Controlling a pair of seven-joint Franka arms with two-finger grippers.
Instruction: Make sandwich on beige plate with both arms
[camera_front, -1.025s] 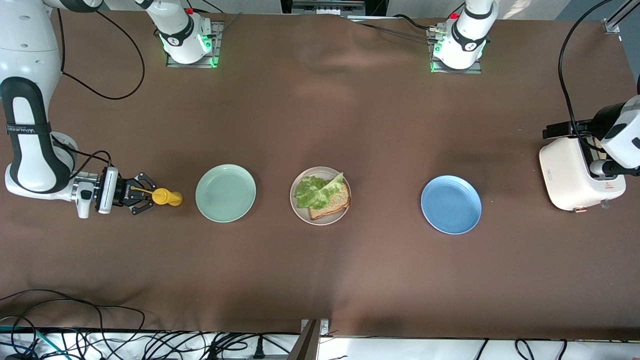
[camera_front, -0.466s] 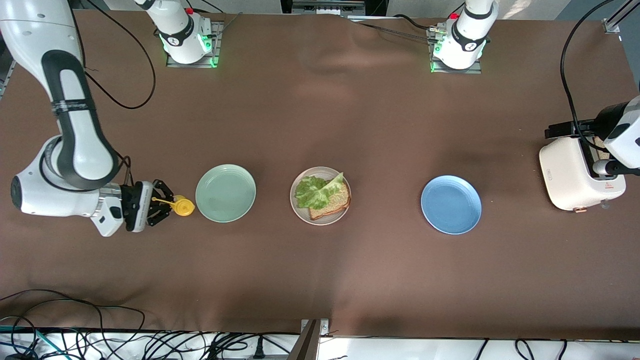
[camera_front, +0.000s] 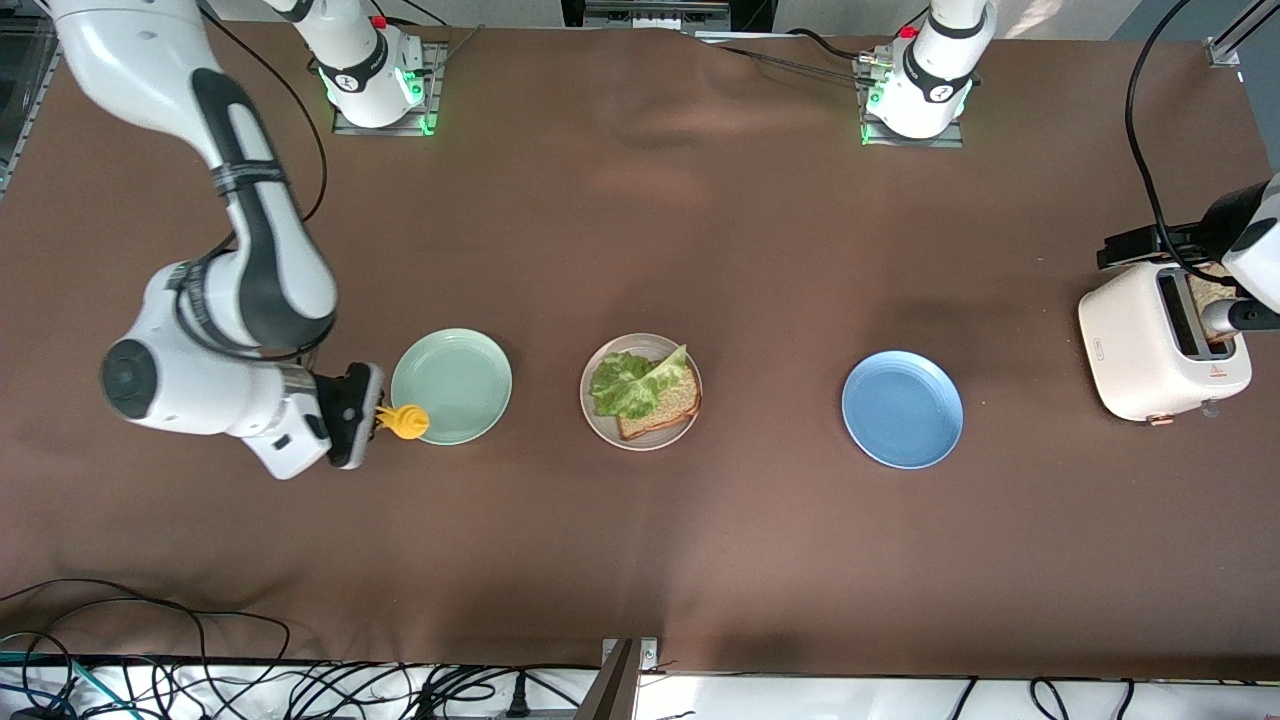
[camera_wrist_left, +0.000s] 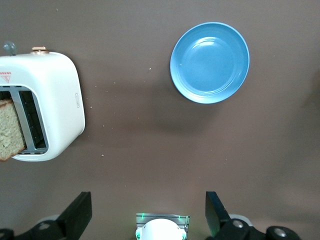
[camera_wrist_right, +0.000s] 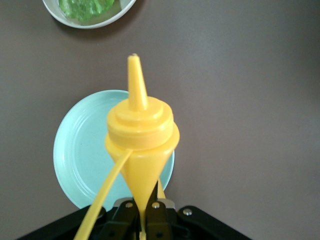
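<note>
Bottle (camera_wrist_right: 142, 145): clamped in right gripper (camera_wrist_right: 146, 210) over green plate (camera_front: 451, 386) rim, nozzle toward beige plate (camera_front: 641, 391). Left gripper (camera_wrist_left: 148, 215): spread wide above toaster (camera_front: 1160, 343).

Right gripper (camera_front: 385, 420): in front view its fingers are hidden under the wrist body and the yellow squeeze bottle (camera_front: 404, 422); in right wrist view the frame edge cuts off the lower bottle and the finger bases, so the contact point can't be seen. Beige plate (camera_wrist_right: 90, 17): only a sliver in right wrist view, rest out of frame. Bread slice (camera_front: 660, 408) on it is mostly covered by the lettuce leaf (camera_front: 628, 384). Left gripper (camera_wrist_left: 149, 215): fingertips only, body cropped; in front view it's in plain sight over the toaster (camera_front: 1140, 345). Toaster slice (camera_wrist_left: 10, 131): lower part hidden in the slot, one side cropped.
</note>
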